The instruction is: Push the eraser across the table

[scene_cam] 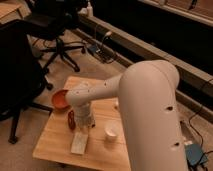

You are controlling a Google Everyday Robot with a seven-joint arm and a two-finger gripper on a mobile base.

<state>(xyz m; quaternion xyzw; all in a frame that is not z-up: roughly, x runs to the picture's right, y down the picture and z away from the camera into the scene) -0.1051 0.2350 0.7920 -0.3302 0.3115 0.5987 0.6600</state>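
**Ana:** Dim office floor behind, office chairs (56, 31) and cables (100, 49) strewn about. What's on the table (52, 144)?

**Ben:** The gripper (84, 125) is down low over the middle-left of the top, close to the wood, hanging from the big white arm (150, 115). Its claw is pinched narrow and I see nothing held in it.

**Ana:** And the eraser?

**Ben:** I can't pick it out. No small dark grey block shows on the bare wood, so my guess is it sits under or just behind the gripper, where the wrist hides it.

**Ana:** So how far along is the push?

**Ben:** Hard to judge. The claw is placed as for pushing, but with the eraser hidden I can't say how much of the table it has crossed. Plenty of open top lies toward the near edge.

**Ana:** Anything in the way?

**Ben:** Yes. A dark red oval thing (71, 119) lies just beside the gripper on its left, an orange bowl (60, 98) stands behind that at the table's edge, a pale beige block (79, 143) lies right in front of the gripper, and a white cup (111, 131) stands to the right, a little apart. A push toward the near edge would likely meet the beige block first.
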